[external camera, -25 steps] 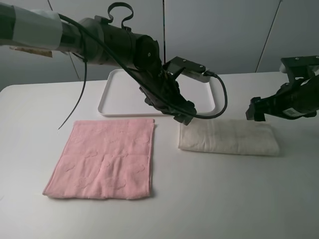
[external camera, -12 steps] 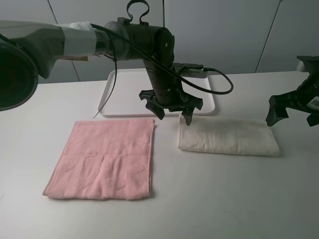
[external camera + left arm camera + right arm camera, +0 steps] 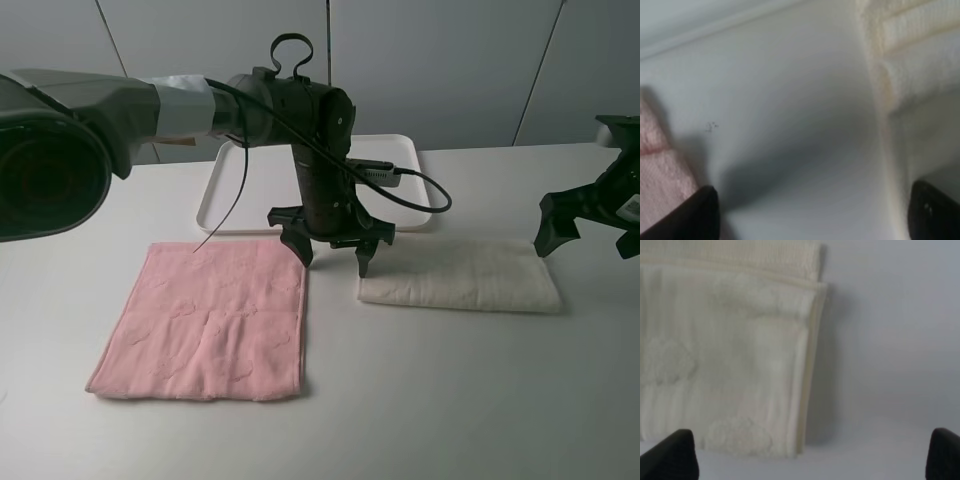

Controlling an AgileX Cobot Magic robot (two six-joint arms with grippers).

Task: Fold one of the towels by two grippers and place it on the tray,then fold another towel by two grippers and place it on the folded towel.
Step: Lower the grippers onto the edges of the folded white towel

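The left pincer point(image 3: 330, 255) hangs wide open and empty over the bare strip of counter point(image 3: 400, 400) between the pink towel point(image 3: 205, 320) and the cream towel point(image 3: 460, 277), one finger just by the cream towel's left end. The right pincer point(image 3: 590, 235), also wide open and empty, hovers at its right end. The cream towel lies folded on the counter, long axis running from pincer to pincer, alongside the tray point(image 3: 240, 195) just behind it; each arm is nearer its own short end
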